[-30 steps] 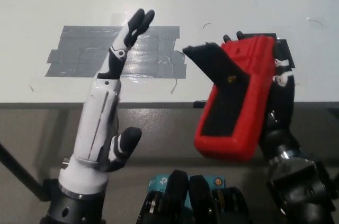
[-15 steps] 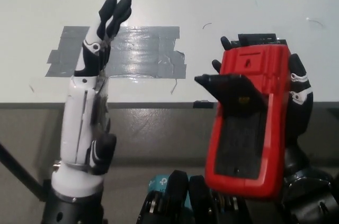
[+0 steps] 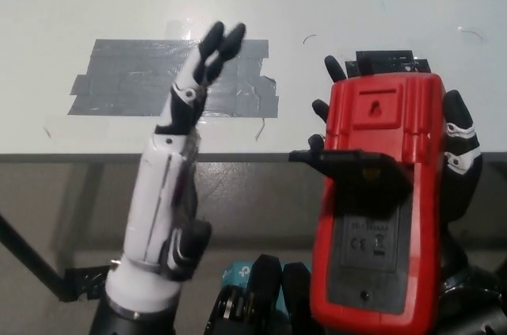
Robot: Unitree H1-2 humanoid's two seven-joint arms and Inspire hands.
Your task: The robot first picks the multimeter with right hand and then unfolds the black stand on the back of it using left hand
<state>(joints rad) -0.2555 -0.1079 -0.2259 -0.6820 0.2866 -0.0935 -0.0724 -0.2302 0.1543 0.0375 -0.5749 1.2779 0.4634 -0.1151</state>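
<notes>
The right robot hand (image 3: 458,162), black, is grasping the red multimeter (image 3: 380,200) at the right of the head view, holding it upright above the near edge of the white table (image 3: 333,2) with its back facing the camera. Black fingertips (image 3: 333,68) are showing past the multimeter's upper left edge, and other fingers are wrapping round its right side. The black stand (image 3: 354,169) on the back is sticking out from the case about halfway up, hinged away from the body with its tip pointing toward picture left; under it a grey label panel is showing on the lower half of the back.

The left robot hand (image 3: 176,184), white with black fingertips, is standing released and holding nothing, its fingers stretched straight and pointing up and slightly right toward the far side of the table. It is hanging well apart from the multimeter, not touching it. Behind its fingertips a patch of grey tape (image 3: 119,81) is lying flat on the table surface, with a few thin dark scraps scattered near the tape's right end
</notes>
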